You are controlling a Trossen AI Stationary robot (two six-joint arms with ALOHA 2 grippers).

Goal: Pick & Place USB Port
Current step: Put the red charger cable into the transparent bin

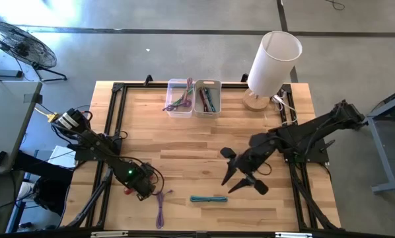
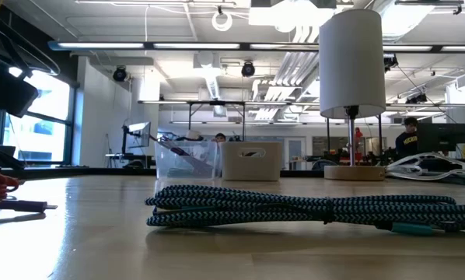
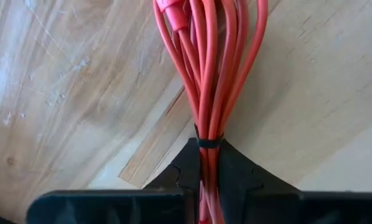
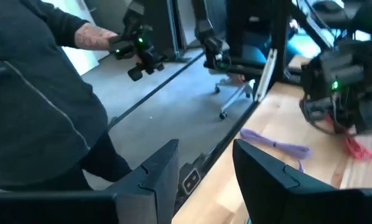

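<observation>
Near table's front-left, left gripper (image 3: 206,186) clamped on red cable (image 3: 204,74); right gripper (image 1: 240,177) apart.

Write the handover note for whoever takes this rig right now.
Left gripper: shut on the red cable, low at the table's front left.
Right gripper: open, empty, above the table right of centre.
Teal cable: loose near the front edge. Purple cable: loose beside the left gripper.
Two bins at the back already hold cables.
Left: place the red cable, presumably in a bin, then probably the other two.
</observation>
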